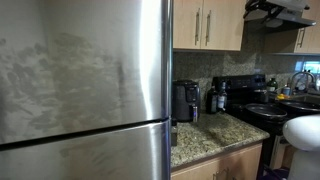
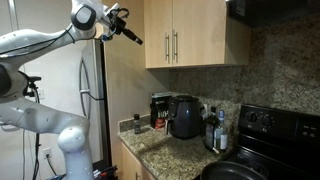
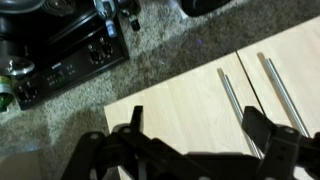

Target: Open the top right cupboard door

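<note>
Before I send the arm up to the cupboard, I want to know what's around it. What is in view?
Right door: one, light tan, closed, wall cupboard above the counter.
Left door: one, light tan, closed, beside it.
Handles: two, silver, upright, where the doors meet.
Fridge: one, steel, at the counter's end.
Counter: one, speckled granite.
Air fryer: one, black, on the counter.
Bottles: a few, dark, next to the stove.
Stove: one, black.
Arm: one, white.
Gripper: one, black, open, in the air short of the doors.
</note>
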